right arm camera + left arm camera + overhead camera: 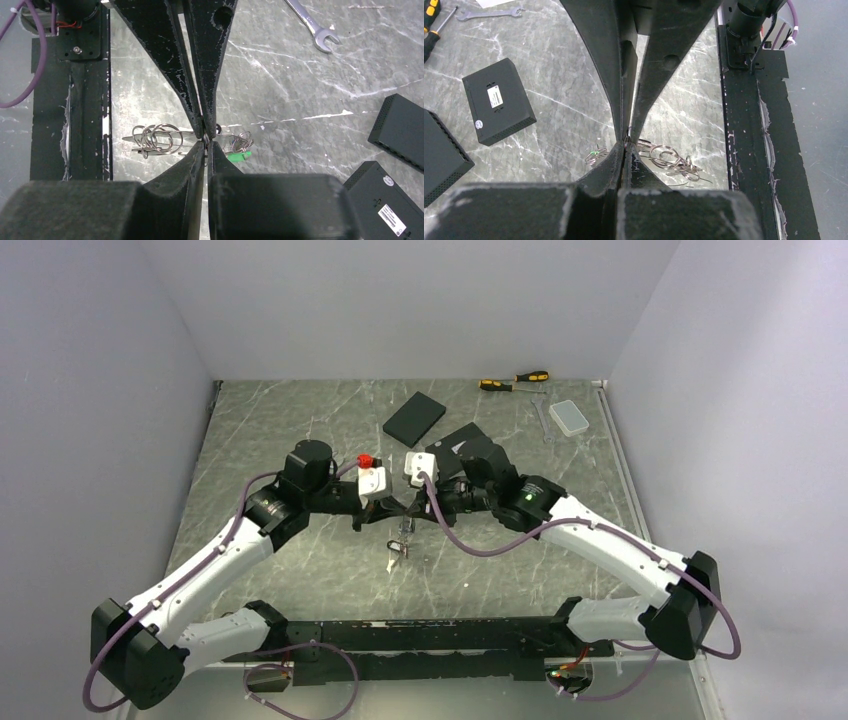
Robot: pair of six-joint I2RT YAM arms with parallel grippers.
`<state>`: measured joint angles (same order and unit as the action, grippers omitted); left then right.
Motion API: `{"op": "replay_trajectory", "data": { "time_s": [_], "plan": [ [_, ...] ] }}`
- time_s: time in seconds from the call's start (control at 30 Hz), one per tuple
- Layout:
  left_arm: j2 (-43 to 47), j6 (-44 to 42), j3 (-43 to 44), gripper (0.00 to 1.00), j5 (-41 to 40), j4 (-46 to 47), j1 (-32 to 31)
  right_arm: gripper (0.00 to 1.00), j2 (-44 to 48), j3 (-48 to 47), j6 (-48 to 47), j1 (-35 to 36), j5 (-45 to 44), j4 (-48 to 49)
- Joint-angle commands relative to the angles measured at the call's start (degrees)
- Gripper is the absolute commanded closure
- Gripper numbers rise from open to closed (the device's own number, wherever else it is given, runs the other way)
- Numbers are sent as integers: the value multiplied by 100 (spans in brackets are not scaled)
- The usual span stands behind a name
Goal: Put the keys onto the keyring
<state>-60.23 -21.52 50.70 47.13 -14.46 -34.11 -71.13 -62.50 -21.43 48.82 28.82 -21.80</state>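
The left fingers and right fingers are both pressed shut, meeting tip to tip. Whether they pinch anything cannot be told; the keys show just beyond the tips

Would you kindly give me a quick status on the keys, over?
Left gripper, right gripper both shut, tip to tip. Keys bunched by the tips; big keyring not made out. Nothing in the way.

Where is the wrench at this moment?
In the top view the wrench lies at the far right of the table, just left of the clear plastic box and nearer the arms than the screwdrivers.
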Motion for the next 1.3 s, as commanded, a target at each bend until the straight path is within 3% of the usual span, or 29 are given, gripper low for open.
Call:
{"op": "replay_trajectory", "data": {
  "time_s": [0.0,0.1,0.27,0.43,0.7,0.97,1.27],
  "plan": [
    [102,60,169,100,-174,48,9,81,332,81,45,25,170,658],
    [215,209,149,100,-161,192,34,66,399,213,107,18,163,748],
    [425,419,58,100,-116,510,102,58,606,377,288,-104,30,919],
    [654,660,-87,100,54,930,191,54,941,703,629,-459,551,1452],
    [839,893,-215,100,500,1332,299,56,894,828,1075,-782,1223,2099],
    [881,904,-240,100,718,1393,326,58,596,658,1174,-795,1925,2155],
    [838,908,-227,100,847,1402,343,78,494,603,1158,-795,2023,2154]
  ]
}}
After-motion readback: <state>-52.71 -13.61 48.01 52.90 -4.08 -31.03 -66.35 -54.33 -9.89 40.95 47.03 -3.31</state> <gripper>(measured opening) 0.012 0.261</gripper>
